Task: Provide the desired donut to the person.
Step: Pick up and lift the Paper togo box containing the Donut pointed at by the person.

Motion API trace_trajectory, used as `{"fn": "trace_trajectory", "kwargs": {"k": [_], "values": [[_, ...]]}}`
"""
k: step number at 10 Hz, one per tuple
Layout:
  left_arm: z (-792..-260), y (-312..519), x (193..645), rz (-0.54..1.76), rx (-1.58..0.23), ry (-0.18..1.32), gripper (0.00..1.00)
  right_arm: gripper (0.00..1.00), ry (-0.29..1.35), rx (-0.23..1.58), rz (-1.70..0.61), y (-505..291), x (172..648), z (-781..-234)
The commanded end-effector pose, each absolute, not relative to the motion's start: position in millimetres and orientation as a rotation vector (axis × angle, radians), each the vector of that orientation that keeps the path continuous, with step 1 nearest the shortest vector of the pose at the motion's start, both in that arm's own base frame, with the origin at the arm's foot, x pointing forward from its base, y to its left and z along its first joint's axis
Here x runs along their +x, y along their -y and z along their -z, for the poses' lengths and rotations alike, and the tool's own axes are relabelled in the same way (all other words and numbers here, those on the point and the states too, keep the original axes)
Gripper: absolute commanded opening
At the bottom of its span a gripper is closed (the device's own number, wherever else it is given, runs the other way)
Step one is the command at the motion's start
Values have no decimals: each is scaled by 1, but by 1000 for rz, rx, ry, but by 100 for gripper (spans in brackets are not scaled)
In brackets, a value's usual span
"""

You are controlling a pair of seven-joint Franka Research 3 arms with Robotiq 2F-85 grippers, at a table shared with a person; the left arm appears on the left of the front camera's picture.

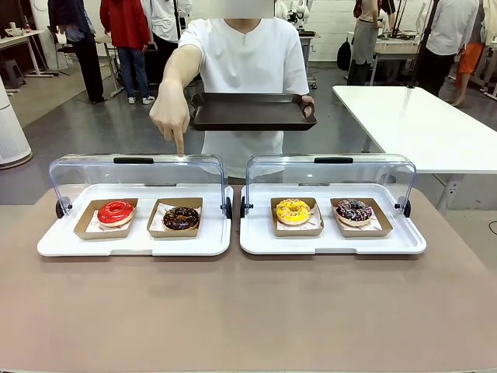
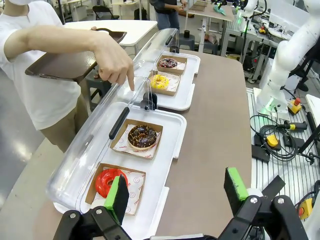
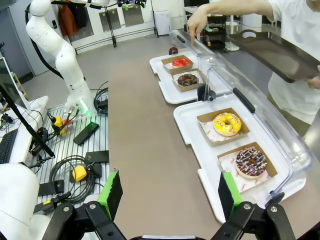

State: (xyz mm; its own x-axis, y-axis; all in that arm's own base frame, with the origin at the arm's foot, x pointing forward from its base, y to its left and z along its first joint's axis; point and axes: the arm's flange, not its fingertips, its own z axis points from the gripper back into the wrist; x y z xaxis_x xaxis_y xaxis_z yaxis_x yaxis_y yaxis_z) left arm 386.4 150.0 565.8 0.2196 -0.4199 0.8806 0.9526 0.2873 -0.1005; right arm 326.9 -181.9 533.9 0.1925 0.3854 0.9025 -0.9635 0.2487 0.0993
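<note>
Person's hand points down at the chocolate donut, in the right slot of the left tray on the worktop. My left fingers and right fingers are spread, empty. Best approach, I judge: left arm from above, pinching the cardboard holder by its rim and sparing the icing.

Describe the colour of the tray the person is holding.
Dark brown, almost black. The tray shows best in the front view.
</note>
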Motion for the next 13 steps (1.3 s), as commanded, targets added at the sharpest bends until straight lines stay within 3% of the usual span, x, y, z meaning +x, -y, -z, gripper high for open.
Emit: {"fn": "trace_trajectory", "kwargs": {"k": [1,10,13], "values": [[-568,-149,386,1093,-772,870,100,100,904,821,-1112,182,327,-534],[-566,-150,386,1088,-763,865,100,100,904,821,-1112,182,327,-534],[-628,-72,385,1360,-517,683,100,100,904,821,-1112,182,327,-534]]}}
